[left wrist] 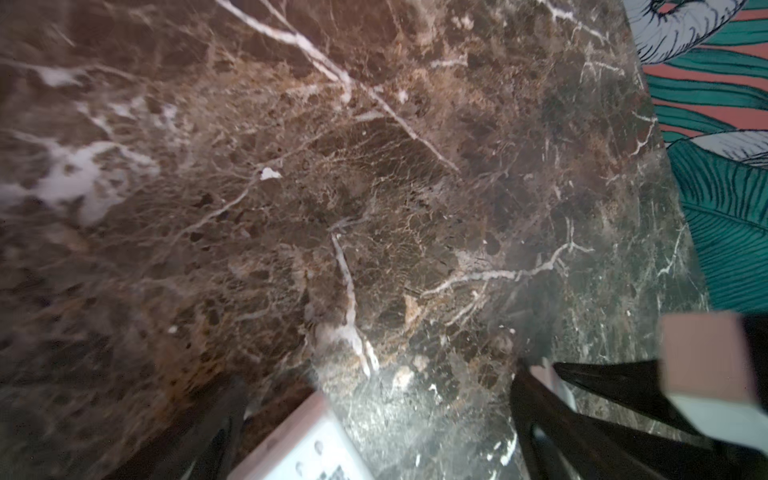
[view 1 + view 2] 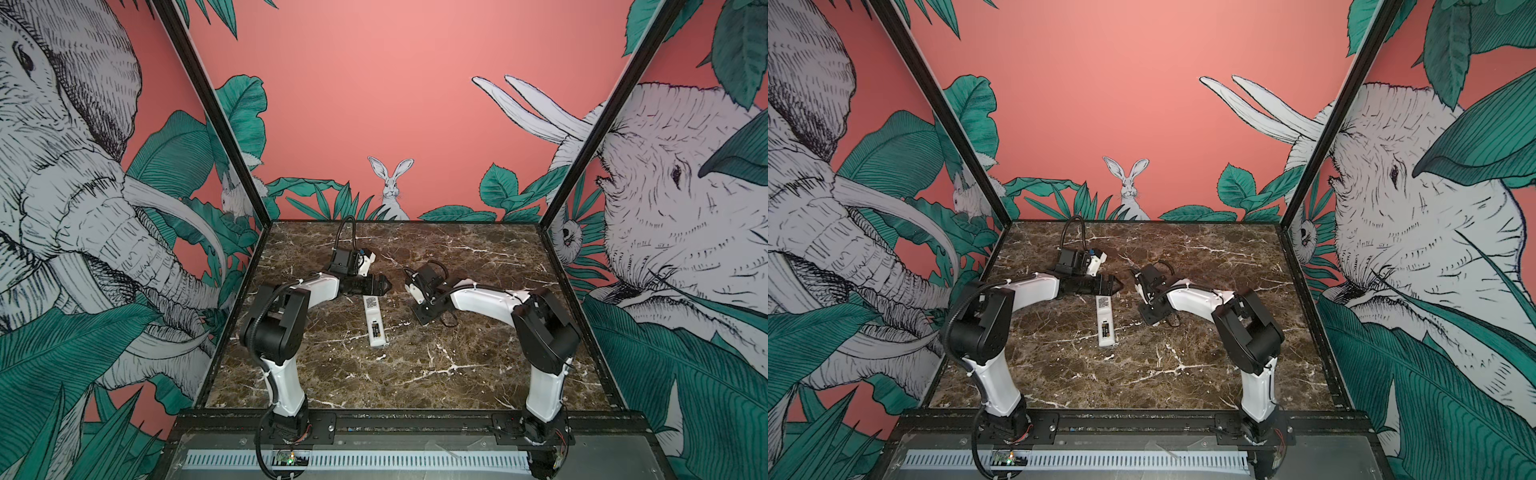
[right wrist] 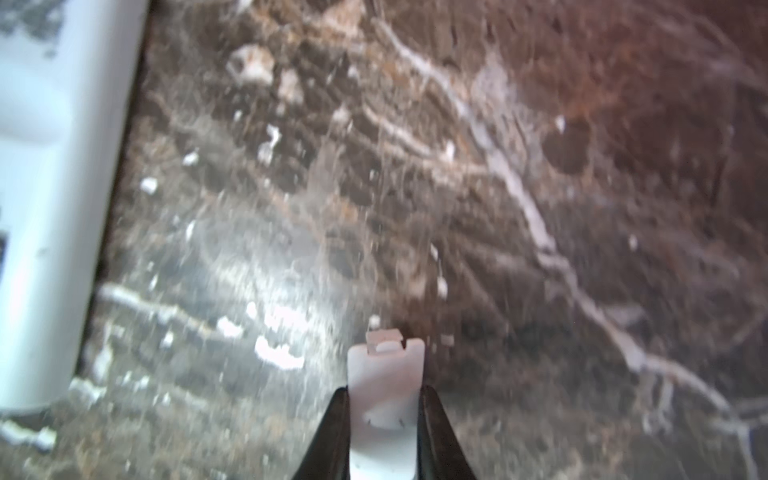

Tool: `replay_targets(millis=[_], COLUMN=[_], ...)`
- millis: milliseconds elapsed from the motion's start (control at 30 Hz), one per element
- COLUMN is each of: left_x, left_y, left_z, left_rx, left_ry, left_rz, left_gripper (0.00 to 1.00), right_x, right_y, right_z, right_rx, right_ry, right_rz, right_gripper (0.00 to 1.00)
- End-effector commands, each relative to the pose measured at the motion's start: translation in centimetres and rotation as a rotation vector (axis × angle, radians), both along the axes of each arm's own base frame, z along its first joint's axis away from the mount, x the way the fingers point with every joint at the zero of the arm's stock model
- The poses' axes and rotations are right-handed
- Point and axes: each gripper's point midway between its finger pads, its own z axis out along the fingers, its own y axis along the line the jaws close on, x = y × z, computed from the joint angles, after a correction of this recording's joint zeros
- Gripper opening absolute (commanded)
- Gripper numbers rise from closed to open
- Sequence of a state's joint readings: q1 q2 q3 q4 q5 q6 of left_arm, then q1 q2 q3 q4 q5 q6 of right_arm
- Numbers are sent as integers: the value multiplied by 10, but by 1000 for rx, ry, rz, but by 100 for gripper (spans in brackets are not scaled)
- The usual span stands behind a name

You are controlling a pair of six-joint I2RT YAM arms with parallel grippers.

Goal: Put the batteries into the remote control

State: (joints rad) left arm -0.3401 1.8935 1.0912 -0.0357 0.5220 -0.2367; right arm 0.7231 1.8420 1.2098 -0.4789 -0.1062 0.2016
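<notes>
Now we are capping: right gripper point(image 3: 384, 395) pinching the cover point(image 3: 384, 370), left gripper point(image 1: 374, 390) gaping empty; next, aligning it over the batteries point(image 2: 376, 331) alongside, in the remote control point(image 2: 371, 307).

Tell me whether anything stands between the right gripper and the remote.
Nothing visible does. Only bare table lies between the right gripper, shut on a small white piece, and the remote. The left gripper hangs open at the remote's far end, not in that gap.
</notes>
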Motion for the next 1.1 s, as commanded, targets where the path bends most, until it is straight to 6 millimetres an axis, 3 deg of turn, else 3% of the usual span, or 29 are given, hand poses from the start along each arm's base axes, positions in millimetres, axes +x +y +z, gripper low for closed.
replay_targets(millis=[0, 200, 333, 633, 733, 900, 1067], left_x=[-3, -32, -54, -118, -130, -112, -84], left_y=[-9, 0, 9, 15, 18, 42, 50], left_z=[8, -2, 0, 9, 12, 34, 57], left_rx=[-38, -34, -44, -76, -85, 38, 50], left_ry=[-6, 29, 37, 53, 57, -49, -94], left_rz=[-55, -55, -33, -18, -4, 79, 127], left_gripper=[99, 99, 99, 99, 99, 99, 99], right_x=[-7, -16, -19, -23, -22, -24, -21], right_y=[7, 10, 16, 14, 5, 5, 3], right_z=[26, 54, 61, 32, 16, 1, 9], right_rx=[96, 166, 155, 71, 5, -21, -22], right_ry=[-40, -69, -92, -62, -46, -28, -65], right_rz=[-18, -13, 13, -10, -30, -29, -46], right_gripper=[10, 10, 12, 11, 11, 13, 22])
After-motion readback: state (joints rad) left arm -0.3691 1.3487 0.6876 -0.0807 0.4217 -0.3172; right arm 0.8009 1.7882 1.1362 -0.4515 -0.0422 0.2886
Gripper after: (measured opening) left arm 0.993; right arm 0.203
